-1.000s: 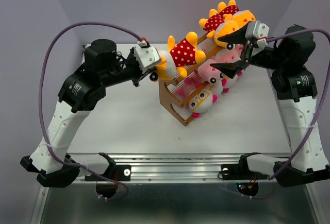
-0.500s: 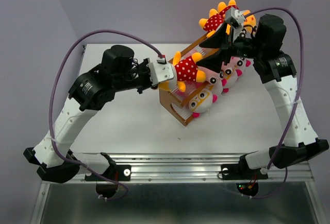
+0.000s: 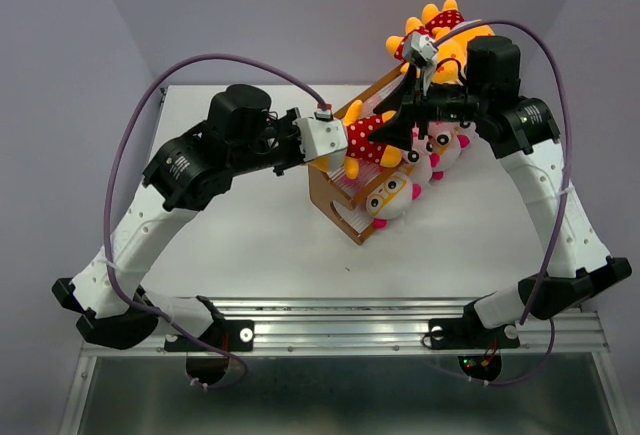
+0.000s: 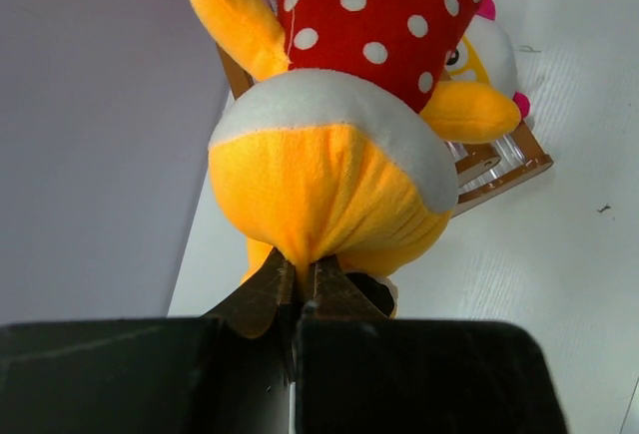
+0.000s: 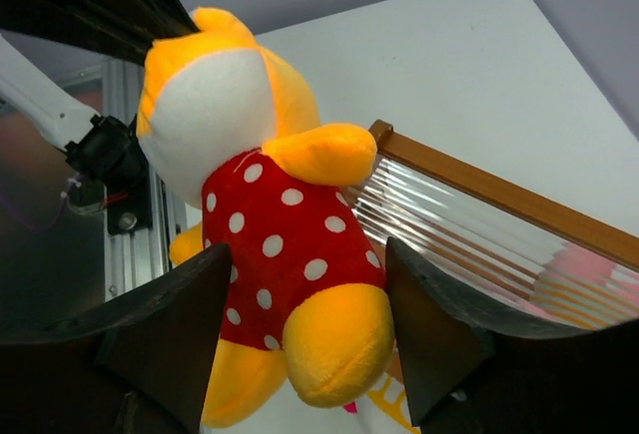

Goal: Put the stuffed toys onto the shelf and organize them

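My left gripper is clamped tight on a fold of yellow plush at the top of the polka-dot toy, the two fingers pressed together with only that pinch of fabric between them. The toy hangs out from the fingertips, its white muzzle patch and red spotted shirt facing away from my left wrist. My right gripper stands spread wide, one finger on each side of the same toy's belly and legs, and I cannot tell whether either finger touches it. From above, the polka-dot toy lies between my two grippers, over the near end of the top tier of the shelf; whether it rests on the rods I cannot tell. The shelf stands slantwise on the white table. On its lower tier, at the near end, sits a glasses toy with a white face, and beside it, partly hidden under my right arm, are pink toys. More yellow toys in spotted red crowd the far end of the top tier.
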